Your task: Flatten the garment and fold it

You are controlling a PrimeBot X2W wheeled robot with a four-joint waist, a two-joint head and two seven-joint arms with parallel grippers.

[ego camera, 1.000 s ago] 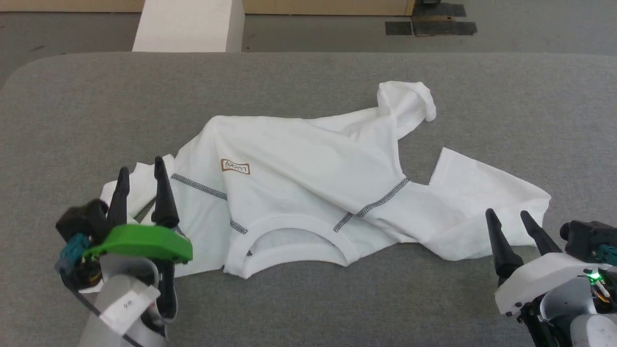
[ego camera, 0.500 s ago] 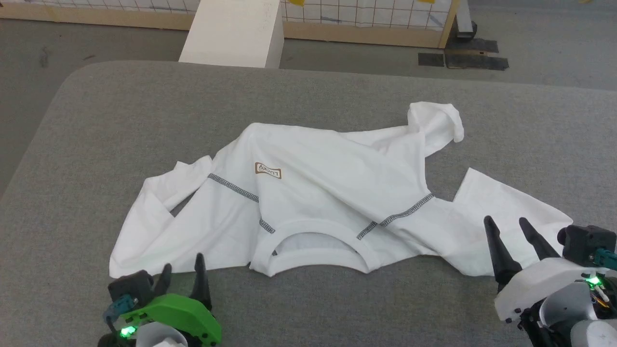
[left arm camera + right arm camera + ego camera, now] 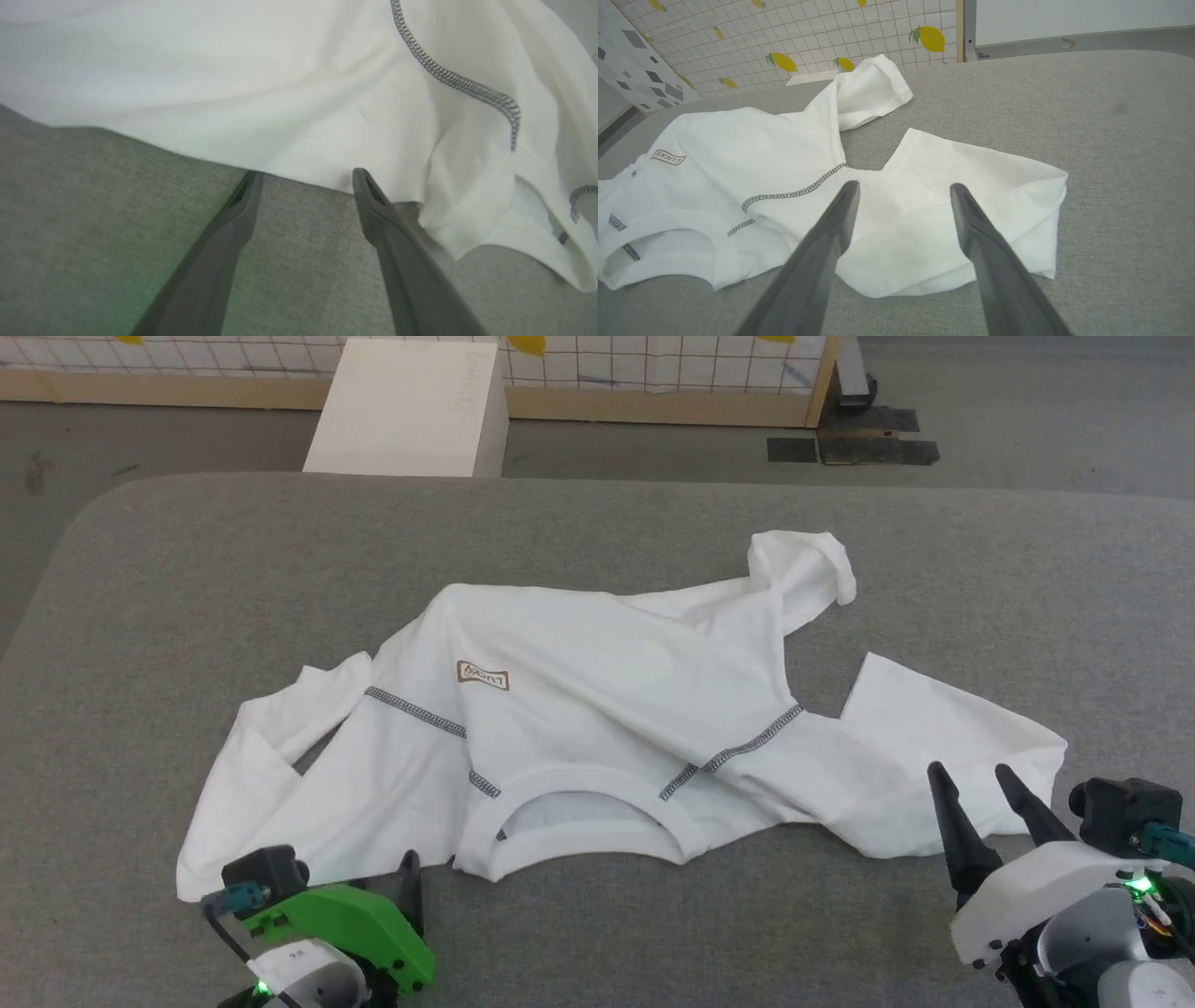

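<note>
The garment, white with dark zigzag seams and a small brown label, lies crumpled on the grey table, its collar toward me. One sleeve spreads left, another right, and a folded part rises at the back. My left gripper is open at the near edge, just short of the left sleeve's hem; in the left wrist view the left gripper has its tips at the edge of the garment, with nothing between them. My right gripper is open over the right sleeve. In the right wrist view the right gripper hangs above the garment.
A white box stands on the floor beyond the table's far edge. Behind it runs a wood-framed grid panel with lemon prints. Dark patches mark the floor at the back right. The table's far left corner is rounded.
My left gripper has drawn back from over the left sleeve to the near table edge, still open. The head camera has shifted. The right gripper has held its place.
</note>
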